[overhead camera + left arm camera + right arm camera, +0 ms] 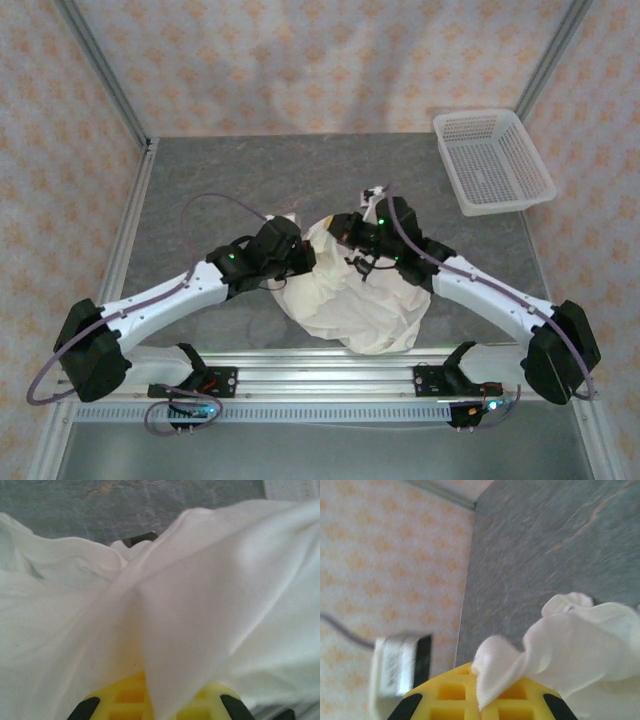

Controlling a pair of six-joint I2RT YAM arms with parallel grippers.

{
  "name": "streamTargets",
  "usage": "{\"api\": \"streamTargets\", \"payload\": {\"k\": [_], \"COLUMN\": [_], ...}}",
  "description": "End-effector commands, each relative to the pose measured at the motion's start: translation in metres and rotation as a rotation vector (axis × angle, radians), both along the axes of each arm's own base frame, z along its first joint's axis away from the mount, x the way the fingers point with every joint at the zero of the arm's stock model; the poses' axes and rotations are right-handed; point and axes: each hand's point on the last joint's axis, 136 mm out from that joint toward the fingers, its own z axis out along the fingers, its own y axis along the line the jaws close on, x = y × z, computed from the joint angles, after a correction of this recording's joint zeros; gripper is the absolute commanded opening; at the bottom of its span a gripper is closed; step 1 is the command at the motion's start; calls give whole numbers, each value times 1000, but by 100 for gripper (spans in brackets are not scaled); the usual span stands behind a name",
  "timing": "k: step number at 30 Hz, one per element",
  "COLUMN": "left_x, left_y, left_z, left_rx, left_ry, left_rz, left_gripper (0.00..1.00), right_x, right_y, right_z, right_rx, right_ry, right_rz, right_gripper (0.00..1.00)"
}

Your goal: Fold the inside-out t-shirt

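The inside-out t-shirt [352, 300] is a crumpled cream heap at the near middle of the table, lifted at its far edge between both arms. My left gripper [303, 255] is shut on the cloth at the heap's upper left. In the left wrist view a fold of t-shirt [210, 595] runs down between the yellow jaws of the left gripper [160, 702]. My right gripper [347, 232] is shut on the cloth at the heap's top. In the right wrist view a small tuft of t-shirt [570, 645] sticks out from the right gripper [487, 700].
A white plastic mesh basket [492, 160] stands at the table's far right corner. Bare grey tabletop [250, 170] stretches behind and left of the shirt. Patterned walls [380, 555] close in the sides and back. The metal rail [320, 385] with the arm bases runs along the near edge.
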Motion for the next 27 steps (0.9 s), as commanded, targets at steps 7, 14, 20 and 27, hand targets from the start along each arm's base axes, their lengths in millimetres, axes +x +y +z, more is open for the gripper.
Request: {"api": "streamTargets", "payload": {"k": [7, 14, 20, 27], "left_x": [-5, -15, -27, -33], "left_y": [-9, 0, -5, -4], "left_z": [119, 81, 60, 49], "left_rx": [-370, -205, -175, -152], "left_ry": [-205, -163, -139, -122], "left_rz": [-157, -218, -278, -286], "left_gripper": [0, 0, 0, 0], "right_x": [13, -16, -45, -33], "right_y": [-62, -95, -62, -14], "right_z": [-71, -9, 15, -1], "right_rx": [-199, -143, -97, -105], "right_ry": [140, -109, -215, -123], "right_rz": [30, -119, 27, 223], "right_gripper": [35, 50, 65, 63]}}
